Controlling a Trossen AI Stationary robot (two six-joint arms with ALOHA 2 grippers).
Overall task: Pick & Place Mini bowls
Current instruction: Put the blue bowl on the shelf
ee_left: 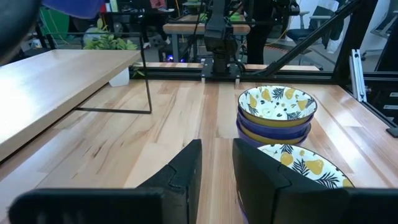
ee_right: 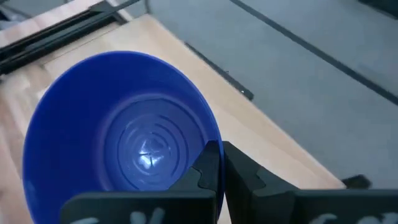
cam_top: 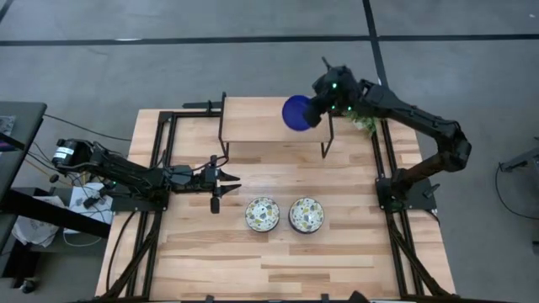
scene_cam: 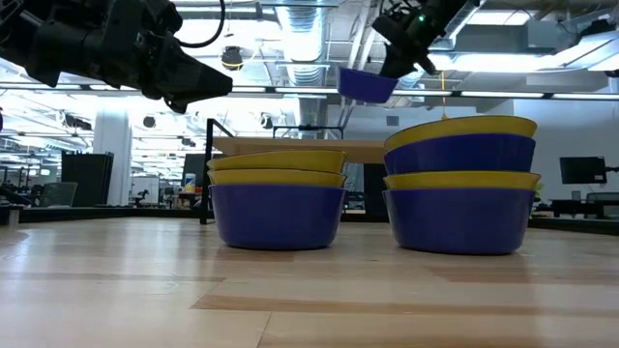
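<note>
A glossy blue mini bowl (cam_top: 295, 112) (ee_right: 124, 137) is up in the air over the raised wooden shelf (cam_top: 261, 119), carried by my right gripper (cam_top: 318, 108); in the low view the blue bowl (scene_cam: 366, 85) hangs well above the table. Two stacks of mini bowls, patterned white inside with blue and yellow walls, stand on the table: the left stack (cam_top: 262, 214) (ee_left: 308, 167) and the right stack (cam_top: 306, 215) (ee_left: 275, 111). My left gripper (cam_top: 226, 178) (ee_left: 216, 168) is open, hovering well above the table left of the stacks, touching nothing. My right gripper holds the blue bowl by its rim (ee_right: 210, 138), on the side toward the table's right edge. One finger (ee_right: 209, 163) is inside the bowl and the other outside, pinching the wall. The bowl is lifted clear above the shelf, mouth upward and slightly tilted.
The shelf stands on thin black metal legs (cam_top: 223, 139) at the table's far side. A small green plant (cam_top: 364, 120) sits beside the shelf's right end. Black frame rails (cam_top: 165, 151) run along the table's left and right sides. Bare wood lies near the front edge (cam_top: 269, 261).
</note>
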